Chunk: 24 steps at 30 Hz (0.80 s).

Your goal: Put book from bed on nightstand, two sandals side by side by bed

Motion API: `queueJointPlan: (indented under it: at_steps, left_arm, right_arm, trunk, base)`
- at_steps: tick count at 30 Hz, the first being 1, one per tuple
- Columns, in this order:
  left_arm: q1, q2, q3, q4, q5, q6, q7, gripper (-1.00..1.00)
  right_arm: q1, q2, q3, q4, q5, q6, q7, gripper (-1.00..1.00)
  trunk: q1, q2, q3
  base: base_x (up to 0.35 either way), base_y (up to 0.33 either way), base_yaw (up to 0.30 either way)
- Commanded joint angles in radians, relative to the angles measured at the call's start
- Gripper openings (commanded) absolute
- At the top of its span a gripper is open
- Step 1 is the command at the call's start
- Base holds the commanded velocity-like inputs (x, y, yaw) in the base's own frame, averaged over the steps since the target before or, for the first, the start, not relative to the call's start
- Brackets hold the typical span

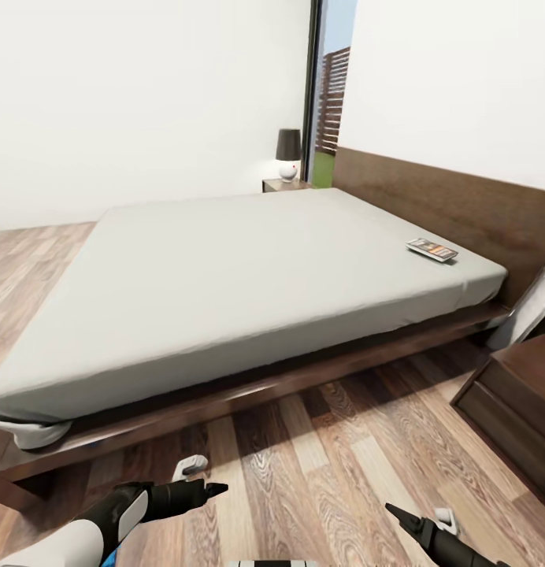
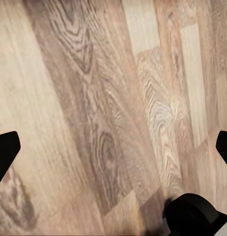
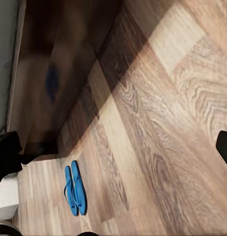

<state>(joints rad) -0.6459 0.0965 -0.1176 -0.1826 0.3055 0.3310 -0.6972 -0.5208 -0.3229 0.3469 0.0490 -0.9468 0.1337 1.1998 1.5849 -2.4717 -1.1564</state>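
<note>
Two grippers, left gripper (image 1: 213, 490) and right gripper (image 1: 394, 513), are held low over the wood-plank floor (image 1: 320, 465), jaws spread and empty. Both sandals (image 3: 75, 188) are seen together on the floor. Farther off, the book (image 1: 431, 250) is seen near the bed's (image 1: 225, 268) headboard-side corner.

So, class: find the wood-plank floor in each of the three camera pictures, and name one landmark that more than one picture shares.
Head view: the wood-plank floor runs across the lower part, in front of the bed.
Left wrist view: floor planks run across the picture, between the dark fingertips.
Right wrist view: the floor carries the two sandals, side by side.
Shared landmark: the bed's dark wooden frame, beside the floor in the head and right wrist views.
</note>
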Motion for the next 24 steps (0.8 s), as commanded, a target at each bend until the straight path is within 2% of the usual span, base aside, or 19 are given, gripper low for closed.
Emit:
queueJointPlan:
  at_steps: [1, 24]
  left_arm:
    - [0.000, 0.001, -0.007, -0.002, 0.011, 0.007, -0.001, 1.00]
    - [0.000, 0.000, -0.008, 0.003, 0.011, 0.007, -0.001, 1.00]
  right_arm:
    - [-0.001, 0.001, 0.007, 0.003, -0.011, 0.010, 0.005, 1.00]
    - [0.016, 0.001, 0.009, 0.003, -0.010, 0.010, -0.029, 1.00]
  trunk:
    - [0.000, 0.000, -0.001]
    - [0.000, 0.000, -0.001]
  base:
    - [0.000, 0.000, -0.282]
    - [0.000, 0.000, -0.274]
